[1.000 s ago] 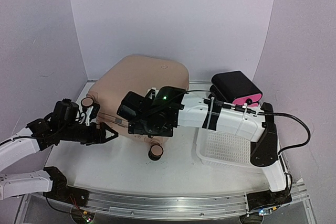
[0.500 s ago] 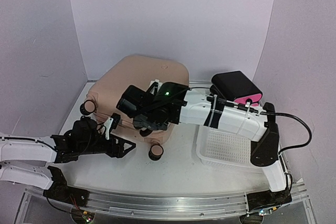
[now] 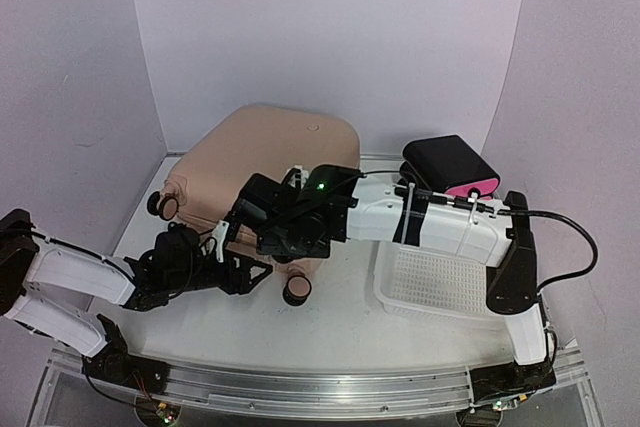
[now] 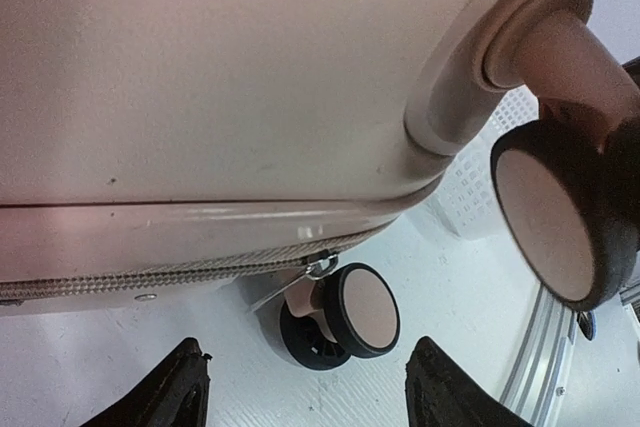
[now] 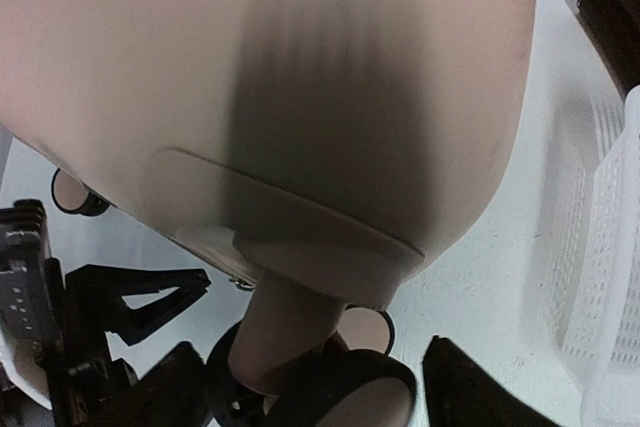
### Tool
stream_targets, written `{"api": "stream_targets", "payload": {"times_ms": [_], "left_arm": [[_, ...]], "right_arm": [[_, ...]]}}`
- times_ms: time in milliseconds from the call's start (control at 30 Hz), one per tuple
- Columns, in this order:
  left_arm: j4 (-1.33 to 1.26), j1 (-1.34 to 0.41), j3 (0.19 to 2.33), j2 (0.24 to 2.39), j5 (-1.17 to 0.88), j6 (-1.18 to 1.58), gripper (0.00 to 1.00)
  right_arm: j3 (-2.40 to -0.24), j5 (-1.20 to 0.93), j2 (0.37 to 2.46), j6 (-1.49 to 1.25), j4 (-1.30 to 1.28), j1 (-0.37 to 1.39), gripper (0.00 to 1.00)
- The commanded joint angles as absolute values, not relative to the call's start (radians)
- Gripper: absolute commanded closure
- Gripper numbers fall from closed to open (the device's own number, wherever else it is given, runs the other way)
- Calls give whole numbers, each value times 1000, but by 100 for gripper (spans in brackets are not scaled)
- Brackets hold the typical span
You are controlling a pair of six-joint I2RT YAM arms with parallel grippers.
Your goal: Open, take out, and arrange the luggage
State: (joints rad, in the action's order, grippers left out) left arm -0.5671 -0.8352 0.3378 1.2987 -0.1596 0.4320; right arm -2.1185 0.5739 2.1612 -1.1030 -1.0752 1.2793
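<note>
Left gripper [image 4: 308,347] has swung in low to the pale pink hard-shell suitcase [image 3: 270,152], closed on the white table [image 3: 340,322]; spread wide, lined up on the zipper pull [image 4: 318,267], I reckon. Right gripper [image 5: 312,367], also wide, straddles a black-and-pink wheel [image 5: 350,392], likely bracing.

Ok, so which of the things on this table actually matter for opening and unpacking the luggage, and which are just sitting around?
Part of the job:
- pink luggage, closed
- its zipper
- left gripper, open, low by the wheels
- right gripper, open, by the near wheel

Just lying about:
- white perforated basket
- black-and-pink box
</note>
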Motion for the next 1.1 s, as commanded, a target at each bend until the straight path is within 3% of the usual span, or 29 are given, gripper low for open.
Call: {"api": "stream_targets", "payload": {"times_ms": [0,100,400,933,1067], "left_arm": [[-651,-829,311,1271,-201,465,31],[-650,-824,285,1260,-206,490,31],[-598,-815,249,1201,-196,517,30],[-554,-814,245,1131,-214,517,27],[-556,-814,255,1133,-225,494,26]], "right_arm": [[-2087,526,2110,-1057,-1012,1286,15],[-2124,524,2146,-1061,-1006,1285,3],[-2206,603,2236,-1083,-1057,1284,2],[-2250,661,2282,-1168,-1111,1283,40],[-2254,653,2276,-1180,-1113,1282,61]]}}
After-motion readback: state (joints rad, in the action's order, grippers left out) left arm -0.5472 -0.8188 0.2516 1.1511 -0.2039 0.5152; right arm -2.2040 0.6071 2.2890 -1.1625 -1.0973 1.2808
